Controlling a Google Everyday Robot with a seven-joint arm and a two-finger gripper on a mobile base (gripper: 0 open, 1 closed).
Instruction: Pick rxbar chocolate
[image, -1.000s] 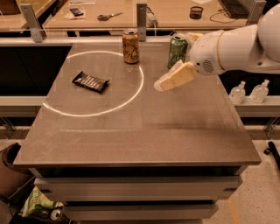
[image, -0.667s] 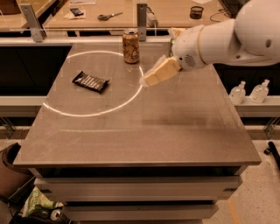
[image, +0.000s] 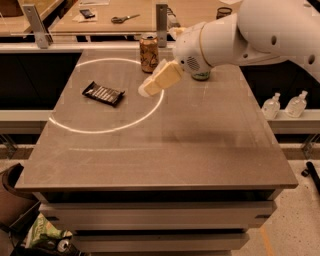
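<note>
The rxbar chocolate (image: 103, 93), a flat black bar with pale stripes, lies on the grey table (image: 165, 150) at the left, inside a white ring of light. My gripper (image: 149, 88) hangs above the table just right of the bar, with a gap between them. Its pale fingers point down and to the left, and it holds nothing.
A brown can (image: 149, 53) stands at the back of the table, just behind the gripper. A green can (image: 201, 76) is mostly hidden behind the white arm (image: 250, 35). Two small bottles (image: 285, 106) stand on a ledge at the right. Scissors (image: 124, 18) lie on the far counter.
The arm has swung left across the table. The gripper went from near the green can to just right of the bar. The bar and cans have not moved.
</note>
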